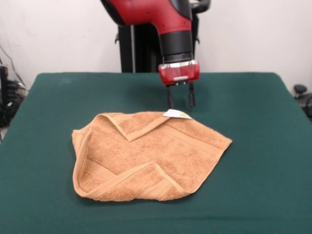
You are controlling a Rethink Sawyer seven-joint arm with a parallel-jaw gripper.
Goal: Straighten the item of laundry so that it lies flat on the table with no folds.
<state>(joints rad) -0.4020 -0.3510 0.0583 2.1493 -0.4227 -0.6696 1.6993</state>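
The orange-tan towel (146, 156) lies on the dark green table (263, 146), a little left of the middle. Its far left corner is folded over onto the cloth, and its near edge is folded over too, so the outline is uneven. A small white tag (176, 114) sticks out at the towel's far edge. My gripper (180, 103) hangs from the red arm just beyond that far edge, right above the tag. Its two black fingers (170, 99) point down, stand apart and hold nothing.
The robot's black pedestal (134, 44) stands behind the table's far edge. Dark equipment and cables (7, 97) sit off the table at the left, and a small black object (300, 90) shows at the right edge.
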